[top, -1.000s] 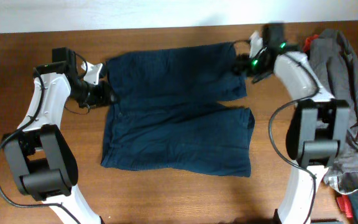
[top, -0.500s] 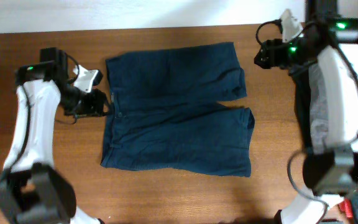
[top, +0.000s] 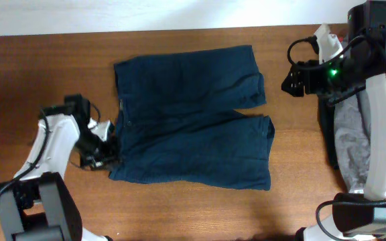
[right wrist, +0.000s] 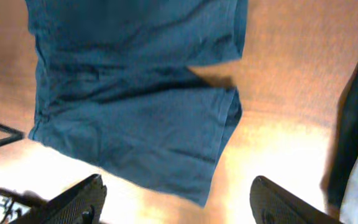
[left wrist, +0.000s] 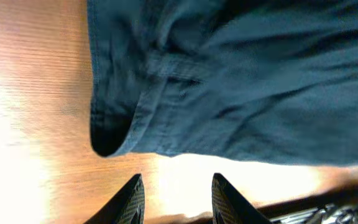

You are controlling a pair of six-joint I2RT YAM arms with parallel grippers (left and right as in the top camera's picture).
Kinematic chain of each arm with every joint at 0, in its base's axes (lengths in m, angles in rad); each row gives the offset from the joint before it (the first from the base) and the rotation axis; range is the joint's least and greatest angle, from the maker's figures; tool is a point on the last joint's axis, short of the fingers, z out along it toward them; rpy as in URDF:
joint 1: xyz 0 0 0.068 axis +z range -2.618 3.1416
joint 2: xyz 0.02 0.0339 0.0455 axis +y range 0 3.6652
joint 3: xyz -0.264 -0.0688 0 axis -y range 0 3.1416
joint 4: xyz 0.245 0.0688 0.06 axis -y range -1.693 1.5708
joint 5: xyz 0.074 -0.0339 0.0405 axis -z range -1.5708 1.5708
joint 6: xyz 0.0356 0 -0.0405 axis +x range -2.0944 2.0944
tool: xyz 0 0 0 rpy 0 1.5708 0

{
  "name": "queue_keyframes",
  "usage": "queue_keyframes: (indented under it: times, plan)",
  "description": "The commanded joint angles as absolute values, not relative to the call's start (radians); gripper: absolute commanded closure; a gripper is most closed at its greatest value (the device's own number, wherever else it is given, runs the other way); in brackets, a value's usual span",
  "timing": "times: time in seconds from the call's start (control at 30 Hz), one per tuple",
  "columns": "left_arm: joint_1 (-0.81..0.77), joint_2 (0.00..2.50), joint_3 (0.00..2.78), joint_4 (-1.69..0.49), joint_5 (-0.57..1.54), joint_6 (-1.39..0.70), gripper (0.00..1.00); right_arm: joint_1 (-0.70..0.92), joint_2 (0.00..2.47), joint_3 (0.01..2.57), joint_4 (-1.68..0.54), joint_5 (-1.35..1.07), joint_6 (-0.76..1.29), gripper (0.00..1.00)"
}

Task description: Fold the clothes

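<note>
The dark navy shorts (top: 193, 120) lie spread flat in the middle of the brown wooden worktop (top: 45, 67). The waistband is toward the left of the overhead frame. The two wide legs run to the right, one above the other, with a notch of bare wood between them near the right hems. The upper leg ends a little short of the lower one.

The left tool (top: 109, 148) sits low at the lower left of the shorts, right beside the waistband edge, just above the garment's lower-left corner. In the left wrist view its two dark fingers (left wrist: 132, 202) stand at the bottom edge, parted by a modest gap with only bare wood between them. The folded waistband corner lies just above them, and they do not touch it.

The right tool (top: 290, 79) hangs in the upper right of the overhead frame, off the cloth and to the right of the upper leg's hem. In its own wrist view the fingers (right wrist: 79, 199) are spread wide at the bottom corners and grip nothing. Most of the pair of shorts lies across the left and middle of that frame.

A crumpled grey garment (top: 354, 147) lies along the right edge of the worktop, partly under the right arm and well apart from the shorts.
</note>
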State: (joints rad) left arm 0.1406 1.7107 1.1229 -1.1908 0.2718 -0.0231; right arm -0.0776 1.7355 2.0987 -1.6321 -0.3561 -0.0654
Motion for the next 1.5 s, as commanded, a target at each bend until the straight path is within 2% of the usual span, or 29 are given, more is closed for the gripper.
queue_keyframes:
  times: [0.0,0.2,0.6,0.77,0.83,0.87,0.97,1.0,1.33,1.47]
  plan:
    - [0.142,1.711,1.043,-1.146,0.259,-0.094,0.67,-0.073,1.736,2.057,-1.638,-0.323,-0.039,0.19]
    - [0.161,1.712,0.936,-1.056,0.193,-0.198,0.68,-0.073,1.742,1.898,-1.588,-0.314,-0.025,0.17]
    - [0.199,1.712,0.91,-0.89,0.204,-0.215,0.67,-0.074,1.742,1.589,-1.444,-0.329,-0.018,0.16]
    - [0.199,1.712,0.91,-0.879,0.215,-0.185,0.53,-0.074,1.742,1.525,-1.43,-0.329,-0.019,0.14]
    - [0.199,1.713,0.91,-0.861,0.212,-0.186,0.52,-0.074,1.742,1.504,-1.432,-0.329,-0.019,0.13]
    - [0.199,1.713,0.91,-0.849,0.212,-0.185,0.57,-0.074,1.742,1.493,-1.432,-0.329,-0.019,0.13]
    - [0.199,1.713,0.91,-0.817,0.212,-0.186,0.94,-0.074,1.742,1.455,-1.431,-0.329,-0.018,0.12]
    - [0.199,1.713,0.91,-0.807,0.207,-0.186,0.99,-0.074,1.742,1.439,-1.43,-0.329,-0.018,0.12]
    - [0.199,1.713,0.91,-0.793,0.19,-0.186,0.99,-0.075,1.742,1.274,-1.344,-0.381,0.007,0.11]
    - [0.199,1.713,0.91,-0.793,0.191,-0.186,1.0,-0.074,1.742,1.219,-1.365,-0.451,-0.049,0.11]
